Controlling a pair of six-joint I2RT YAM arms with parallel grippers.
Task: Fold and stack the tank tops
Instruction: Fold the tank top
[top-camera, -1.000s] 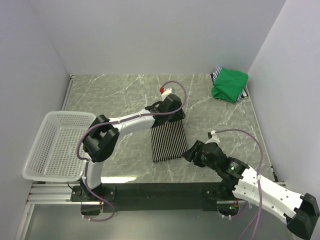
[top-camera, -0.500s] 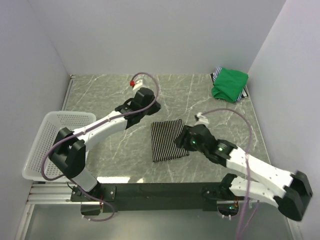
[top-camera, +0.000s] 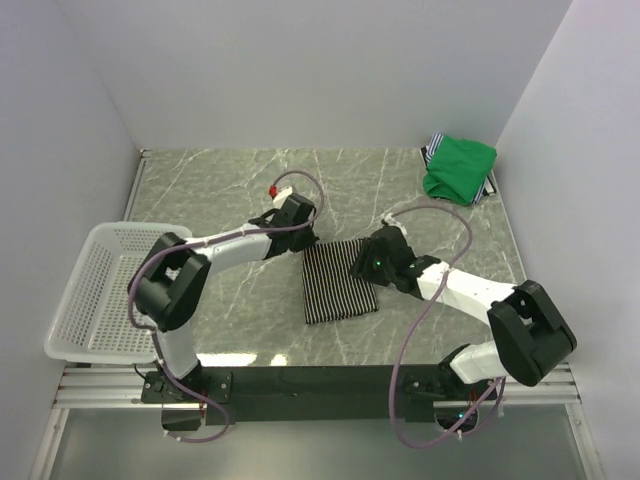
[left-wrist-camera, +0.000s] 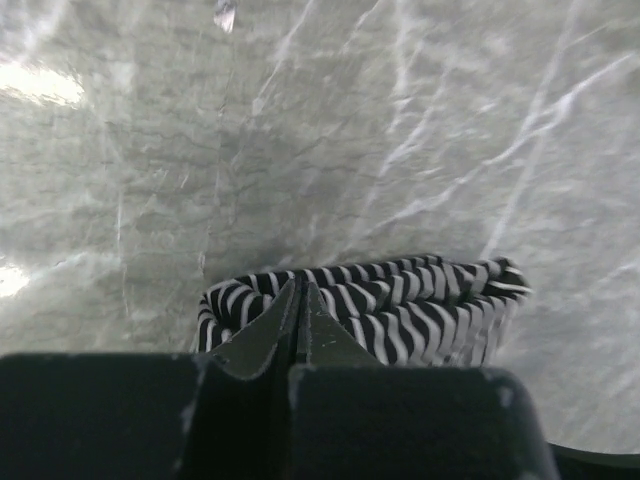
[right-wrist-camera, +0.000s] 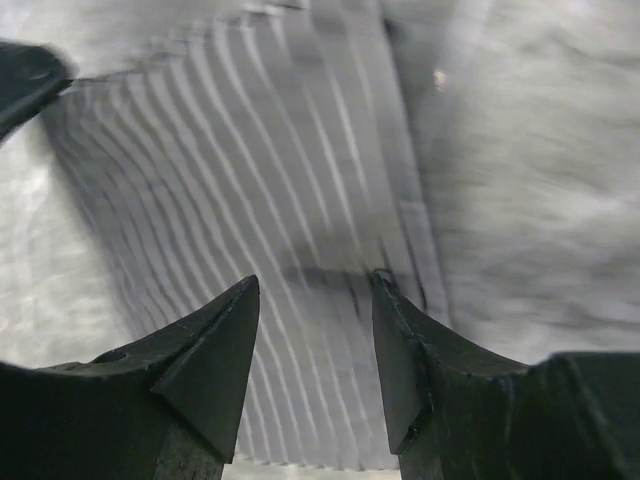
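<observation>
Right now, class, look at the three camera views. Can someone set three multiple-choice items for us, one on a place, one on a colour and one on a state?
1. Where does the green tank top lie on the table?
A. near left corner
B. far right corner
C. centre, between the arms

2. What colour is the mesh basket?
A. white
B. green
C. black

3. The right gripper is:
A. open above the striped tank top
B. shut on the green tank top
C. out of every view

Key:
1 B, since the top view shows it against the far right walls.
2 A, since its mesh is white at the table's left edge.
3 A, since the right wrist view shows the fingers apart with striped cloth beneath them.
</observation>
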